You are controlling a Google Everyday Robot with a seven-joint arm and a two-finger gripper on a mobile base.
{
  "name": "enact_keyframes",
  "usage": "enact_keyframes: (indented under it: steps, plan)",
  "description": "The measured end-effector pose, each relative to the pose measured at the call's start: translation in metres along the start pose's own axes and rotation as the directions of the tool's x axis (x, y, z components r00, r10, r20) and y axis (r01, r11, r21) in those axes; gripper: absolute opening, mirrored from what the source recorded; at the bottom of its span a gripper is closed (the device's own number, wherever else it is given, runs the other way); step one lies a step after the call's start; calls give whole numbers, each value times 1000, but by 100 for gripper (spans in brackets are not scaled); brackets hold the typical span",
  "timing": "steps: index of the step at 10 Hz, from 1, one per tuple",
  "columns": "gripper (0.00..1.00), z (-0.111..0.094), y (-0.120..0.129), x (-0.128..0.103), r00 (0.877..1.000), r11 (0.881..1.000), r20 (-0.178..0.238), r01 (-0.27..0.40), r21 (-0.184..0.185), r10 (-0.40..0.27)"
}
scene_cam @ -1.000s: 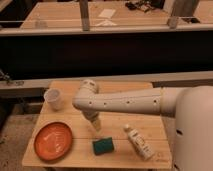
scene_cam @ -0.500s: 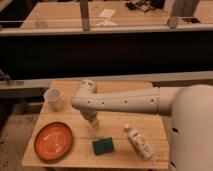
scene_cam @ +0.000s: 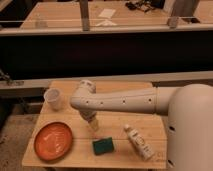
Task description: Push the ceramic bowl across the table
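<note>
The gripper (scene_cam: 93, 125) hangs over the pale wooden plank table (scene_cam: 117, 132), apart from the round, shallow orange-red ceramic bowl (scene_cam: 53, 141); whether it is clenched I cannot tell.

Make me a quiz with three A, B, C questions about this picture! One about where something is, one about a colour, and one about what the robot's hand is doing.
1. Where is the ceramic bowl?
A) at the table's near corner, on the picture's left
B) in the table's middle
C) at the table's far right edge

2. What colour is the sponge?
A) yellow
B) green
C) pink

3. What is the gripper doing?
A) pressing the bowl
B) lifting the sponge
C) hanging over the table's middle, just behind the sponge

Answers:
1 A, it lies at that corner, in front of the white cup.
2 B, the pad is dark green.
3 C, bare wood shows between it and the bowl.
</note>
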Motion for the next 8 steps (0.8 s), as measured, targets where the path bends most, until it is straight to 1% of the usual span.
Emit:
enact_keyframes:
  steps: [8]
  plan:
    - [80,5,-3,-8,999,999,18,41,-7,-41]
